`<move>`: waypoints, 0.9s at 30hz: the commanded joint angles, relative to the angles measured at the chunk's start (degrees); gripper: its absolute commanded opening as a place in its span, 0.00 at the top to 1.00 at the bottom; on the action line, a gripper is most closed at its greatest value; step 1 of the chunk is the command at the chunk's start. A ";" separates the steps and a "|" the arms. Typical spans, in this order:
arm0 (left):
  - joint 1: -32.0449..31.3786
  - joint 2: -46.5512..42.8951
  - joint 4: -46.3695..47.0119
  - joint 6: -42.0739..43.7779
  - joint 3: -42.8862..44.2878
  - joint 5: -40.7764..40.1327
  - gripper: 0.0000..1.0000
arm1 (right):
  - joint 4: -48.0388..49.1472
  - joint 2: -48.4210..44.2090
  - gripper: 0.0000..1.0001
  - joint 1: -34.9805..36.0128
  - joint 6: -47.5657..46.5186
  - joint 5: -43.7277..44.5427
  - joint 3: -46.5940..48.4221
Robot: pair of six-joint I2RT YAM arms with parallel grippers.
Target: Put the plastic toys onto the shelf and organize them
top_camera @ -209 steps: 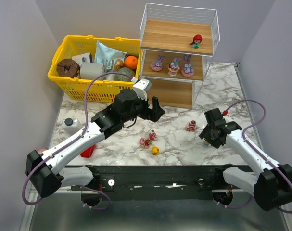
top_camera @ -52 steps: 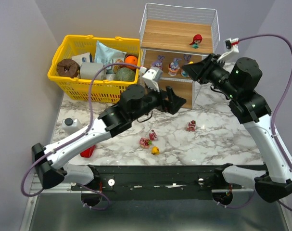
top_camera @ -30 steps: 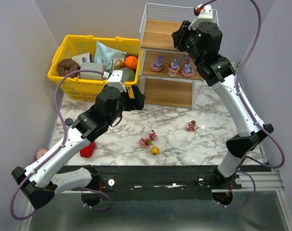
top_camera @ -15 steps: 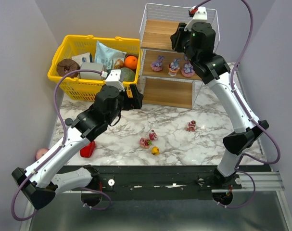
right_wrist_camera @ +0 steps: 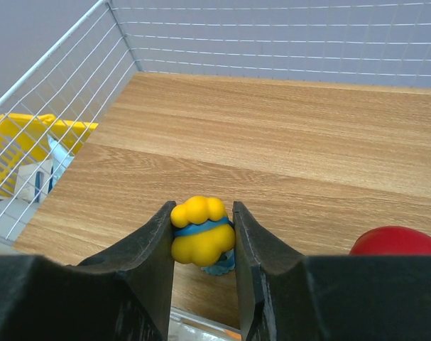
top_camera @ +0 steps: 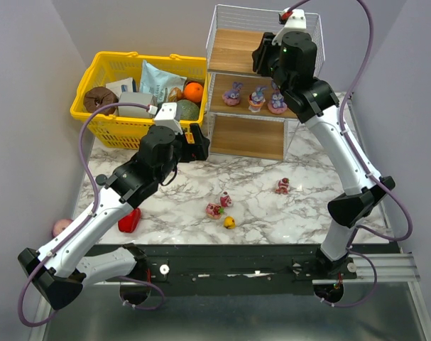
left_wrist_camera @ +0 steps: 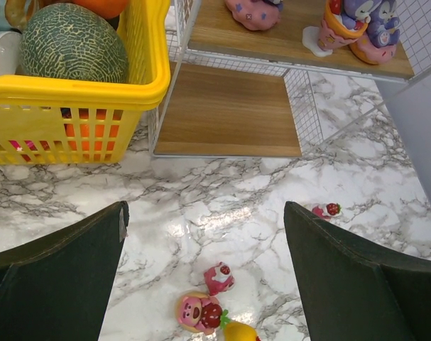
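Since the earliest top view, my right arm has swung up off the table (top_camera: 307,206) at about 4 o'clock and is now reaching over the top tier of the shelf (top_camera: 233,50) at 1 o'clock, while my left arm has drawn back toward 10 o'clock. The yellow-haired doll (right_wrist_camera: 201,231) is sitting between the fingers of the right gripper (right_wrist_camera: 203,222), which is clamping narrowly on it at hair level, low over the front edge of the top board. I cannot tell whether its feet are touching the wood. Its long axis is running roughly upright to the board, hair toward the wrist camera and blue body below, with its face hidden from me. I am judging that it is being held this way so it lands standing, beside the red-haired doll (right_wrist_camera: 395,240) at its 3 o'clock, making a row. On the tier below, the bunnies (top_camera: 256,96) are already standing together. The left gripper (left_wrist_camera: 204,213) is hanging with its jaws wide and nothing in them, looking down on the loose toys (left_wrist_camera: 220,277) still lying on the marble at 6 o'clock, with the yellow basket (left_wrist_camera: 80,92) at its 10 o'clock.
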 commanded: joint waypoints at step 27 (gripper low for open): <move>0.79 -1.63 -0.42 0.47 -1.38 1.17 0.01 | -6.04 -3.31 0.30 0.00 2.68 -2.63 2.13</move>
